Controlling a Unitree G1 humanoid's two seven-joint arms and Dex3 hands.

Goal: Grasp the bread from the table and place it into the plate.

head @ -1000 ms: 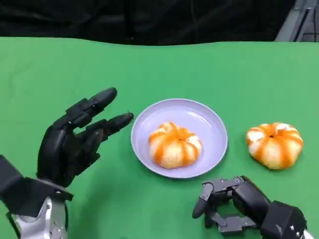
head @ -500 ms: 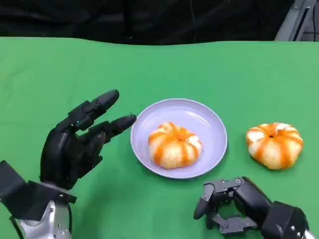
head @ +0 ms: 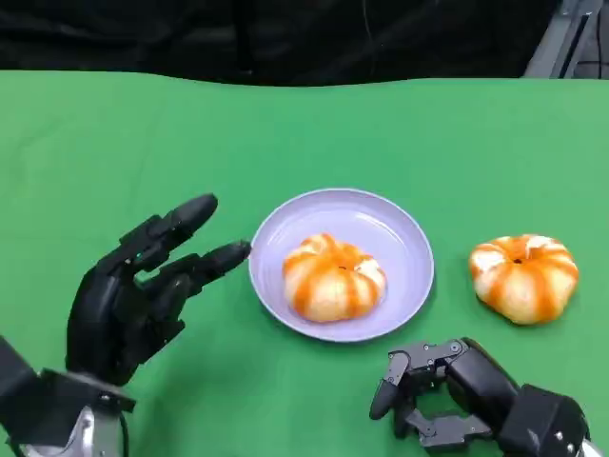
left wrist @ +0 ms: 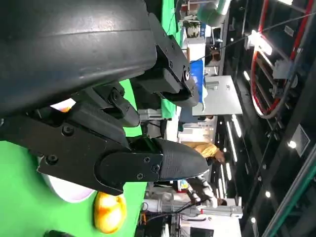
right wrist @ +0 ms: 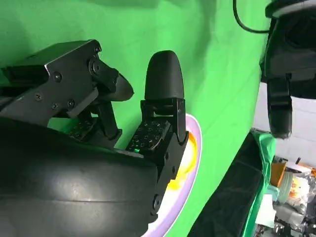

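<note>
Orange-striped bread (head: 524, 277) lies beyond the right hand (head: 447, 390), its empty fingers (head: 388, 388) curled apart.

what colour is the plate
Pale lilac plate, clearest in the head view.

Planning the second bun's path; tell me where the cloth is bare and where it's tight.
Bare cloth lies beyond the plate toward the table's far edge, and between plate and the loose bread. Tight: the left hand sits close beside the plate's rim, and the plate already carries a bread.
</note>
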